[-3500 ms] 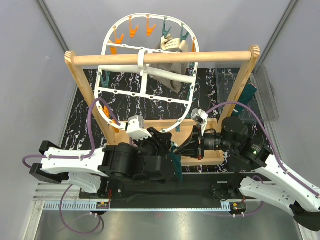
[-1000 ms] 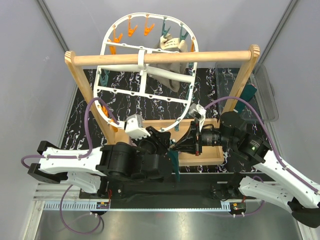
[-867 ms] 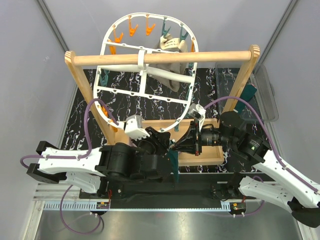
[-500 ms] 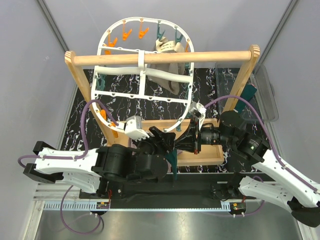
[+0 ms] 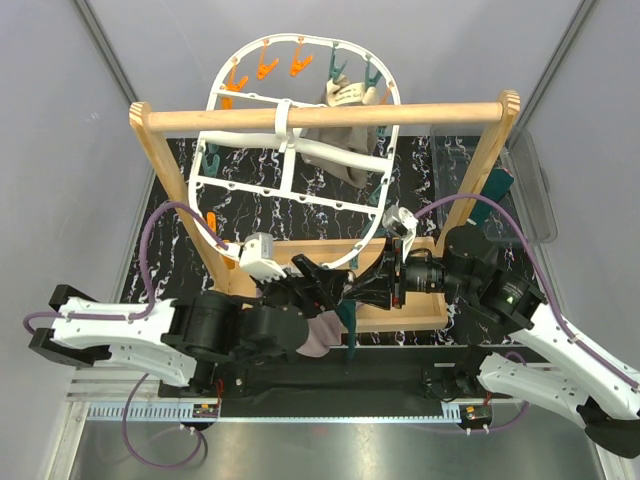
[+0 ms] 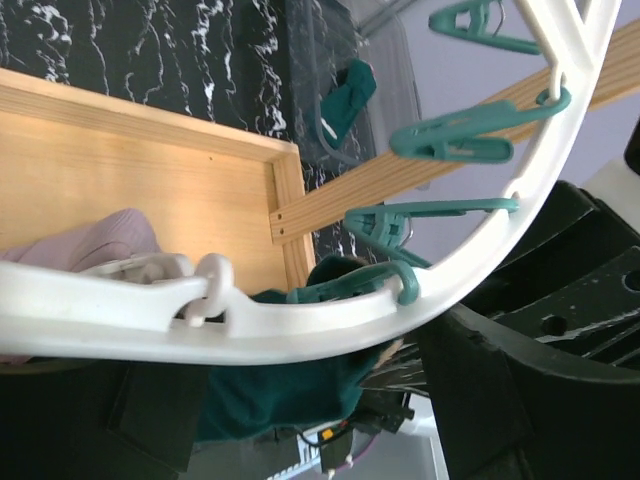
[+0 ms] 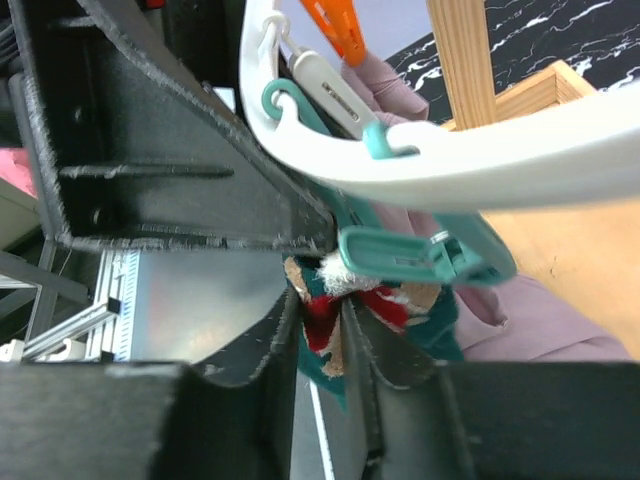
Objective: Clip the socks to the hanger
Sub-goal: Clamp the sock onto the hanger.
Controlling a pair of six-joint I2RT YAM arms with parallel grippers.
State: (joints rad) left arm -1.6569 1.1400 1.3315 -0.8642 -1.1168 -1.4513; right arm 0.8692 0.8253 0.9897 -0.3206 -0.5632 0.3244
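Observation:
The white oval hanger (image 5: pixel 330 150) hangs from the rail, and its near rim (image 6: pixel 300 320) (image 7: pixel 520 150) crosses both wrist views. A teal clothespin (image 7: pixel 420 255) on that rim bites the top of a dark teal sock (image 7: pixel 335 325) (image 6: pixel 280 385), which hangs below the rim (image 5: pixel 349 320). My right gripper (image 7: pixel 335 350) (image 5: pixel 372 285) is open, its fingers (image 7: pixel 275 360) a little apart around the sock's red and tan cuff. The left gripper (image 6: pixel 336 380) (image 5: pixel 325 283) stands wide open beside the same sock, holding nothing. A mauve-pink sock (image 5: pixel 315 338) (image 6: pixel 100 240) (image 7: pixel 540 330) lies under it.
A wooden rail stand (image 5: pixel 330 115) carries the hanger above a wooden tray (image 5: pixel 400 310) (image 6: pixel 150 170). At the far rim are orange clothespins (image 5: pixel 265 65) and a clipped grey-beige cloth (image 5: pixel 335 130). A clear bin (image 5: pixel 530 190) at right holds another teal sock (image 5: pixel 497 185).
Both grippers have opened, the left widely and the right slightly. The left arm has turned a little, uncovering the mauve sock. The hanger has tilted only slightly.

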